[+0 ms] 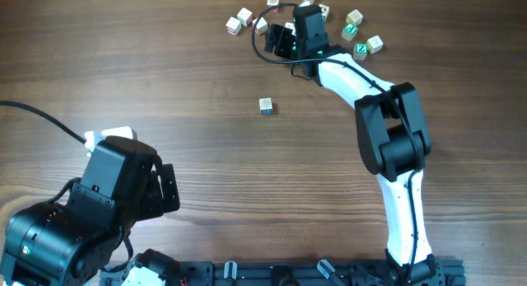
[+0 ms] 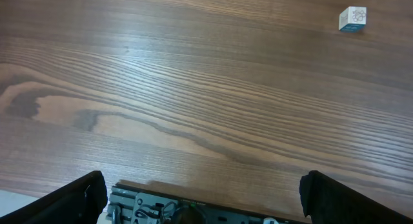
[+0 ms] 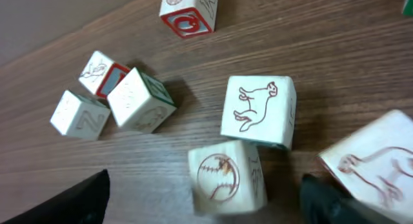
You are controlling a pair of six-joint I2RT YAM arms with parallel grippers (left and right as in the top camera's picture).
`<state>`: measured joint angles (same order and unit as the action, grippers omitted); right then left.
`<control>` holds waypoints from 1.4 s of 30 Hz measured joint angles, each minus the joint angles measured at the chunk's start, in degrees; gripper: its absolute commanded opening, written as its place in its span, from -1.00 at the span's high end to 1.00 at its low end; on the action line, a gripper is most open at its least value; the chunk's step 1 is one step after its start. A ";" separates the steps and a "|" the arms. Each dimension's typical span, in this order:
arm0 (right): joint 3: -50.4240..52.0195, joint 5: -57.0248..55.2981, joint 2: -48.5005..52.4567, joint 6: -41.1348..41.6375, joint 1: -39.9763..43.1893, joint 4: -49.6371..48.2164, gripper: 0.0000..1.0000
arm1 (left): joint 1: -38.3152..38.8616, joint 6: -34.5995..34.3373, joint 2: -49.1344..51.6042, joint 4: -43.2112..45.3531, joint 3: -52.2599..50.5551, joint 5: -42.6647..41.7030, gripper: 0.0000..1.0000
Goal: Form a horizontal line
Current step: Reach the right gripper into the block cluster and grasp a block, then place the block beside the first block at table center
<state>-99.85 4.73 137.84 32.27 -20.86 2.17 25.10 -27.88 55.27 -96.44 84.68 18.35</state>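
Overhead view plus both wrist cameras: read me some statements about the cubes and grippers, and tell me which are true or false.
1. A blue-printed cube sits alone mid-table. True.
2. The left gripper grips that cube. False: it is open and empty, with the cube lying well away from it.
3. The right gripper is open above the scattered cubes at the far side. True.
4. Two cubes touch the blue-printed cube in a row. False: nothing touches it.
5. In the right wrist view, a baseball-printed cube lies right beside an animal-printed cube. True.
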 measured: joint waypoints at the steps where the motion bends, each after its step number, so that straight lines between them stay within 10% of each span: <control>1: 0.00 -0.09 0.63 0.24 -0.07 -0.92 -0.59 | 0.00 0.00 0.00 -0.04 0.00 0.00 -1.00; 14: -0.83 -2.75 3.61 0.68 -0.11 -5.25 0.32 | 0.00 0.00 0.00 -0.02 0.00 0.00 -1.00; 42: -0.68 -0.98 -14.19 -13.11 -2.43 46.71 0.49 | 0.00 0.00 0.00 -0.02 0.00 0.00 -1.00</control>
<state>-100.53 3.75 123.66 19.16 -23.29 48.88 25.10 -27.88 55.27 -96.47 84.68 18.35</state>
